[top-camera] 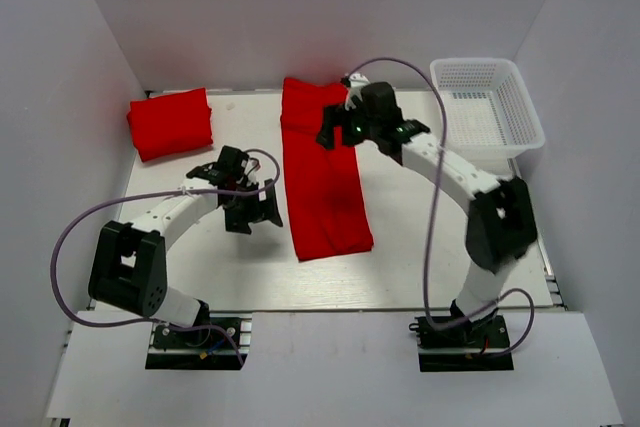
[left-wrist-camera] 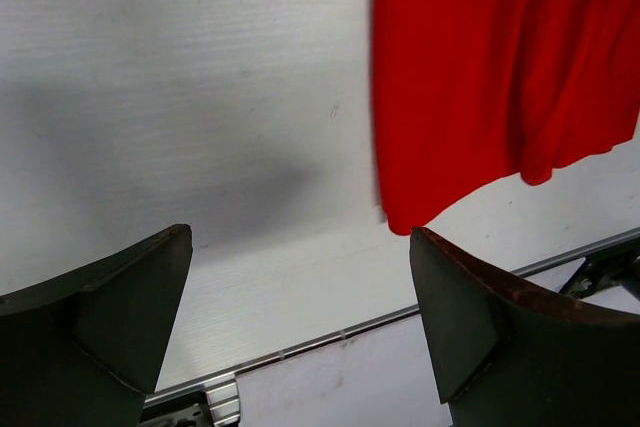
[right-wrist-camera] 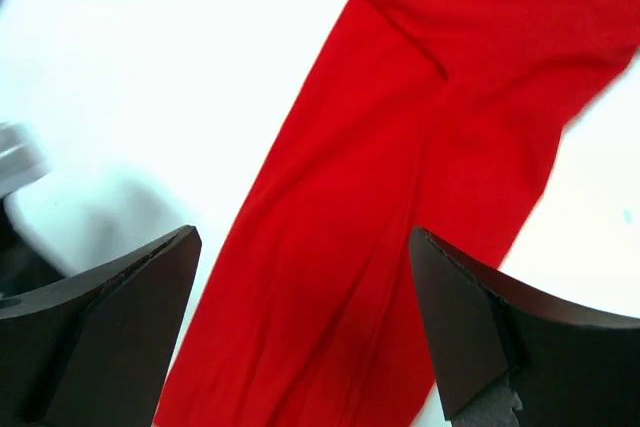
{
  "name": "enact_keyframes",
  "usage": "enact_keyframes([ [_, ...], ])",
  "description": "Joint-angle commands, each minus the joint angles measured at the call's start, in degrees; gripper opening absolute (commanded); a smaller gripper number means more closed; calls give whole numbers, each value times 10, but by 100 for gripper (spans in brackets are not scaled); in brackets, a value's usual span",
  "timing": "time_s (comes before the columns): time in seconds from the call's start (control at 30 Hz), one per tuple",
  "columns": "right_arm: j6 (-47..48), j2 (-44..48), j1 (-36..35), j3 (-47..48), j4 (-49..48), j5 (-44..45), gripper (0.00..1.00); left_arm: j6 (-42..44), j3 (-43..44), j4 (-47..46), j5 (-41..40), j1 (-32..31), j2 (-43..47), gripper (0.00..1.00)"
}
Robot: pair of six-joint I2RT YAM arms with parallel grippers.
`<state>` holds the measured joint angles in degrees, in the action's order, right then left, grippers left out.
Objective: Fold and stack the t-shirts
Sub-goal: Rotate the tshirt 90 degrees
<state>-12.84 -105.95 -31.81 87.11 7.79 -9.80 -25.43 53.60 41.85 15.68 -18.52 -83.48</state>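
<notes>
A red t-shirt (top-camera: 322, 172), folded into a long narrow strip, lies in the middle of the table, running from the back to the front. A second red t-shirt (top-camera: 171, 123), folded into a square, lies at the back left. My left gripper (top-camera: 252, 212) is open and empty, just left of the strip's near end; its view shows the strip's corner (left-wrist-camera: 480, 77). My right gripper (top-camera: 338, 132) is open and empty above the strip's far part, which runs through the middle of its view (right-wrist-camera: 400, 227).
A white lattice basket (top-camera: 487, 107) stands at the back right. White walls close the table on the left, back and right. A metal rail (top-camera: 400, 309) runs along the table's near edge.
</notes>
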Motion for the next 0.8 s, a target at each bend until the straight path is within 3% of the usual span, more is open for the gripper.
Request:
enact_keyframes([
  [0.0, 10, 107, 2, -108, 63, -5, 90, 9, -23, -8, 23, -14, 44, 100],
  [0.07, -2, 135, 1, -161, 123, -12, 90, 9, -37, -25, 36, -22, 54, 100],
  [0.17, -31, 198, 1, -283, 150, -91, 90, 15, -45, -26, 37, -35, 63, 100],
  [0.3, -57, 248, -3, -363, 147, -138, 90, 21, -56, -42, 56, -47, 68, 100],
  [0.53, -85, 256, -1, -414, 117, -181, 90, 21, -56, -42, 56, -63, 50, 100],
  [0.77, -70, 242, -1, -397, 113, -186, 90, 10, -56, -47, 42, -69, 39, 100],
])
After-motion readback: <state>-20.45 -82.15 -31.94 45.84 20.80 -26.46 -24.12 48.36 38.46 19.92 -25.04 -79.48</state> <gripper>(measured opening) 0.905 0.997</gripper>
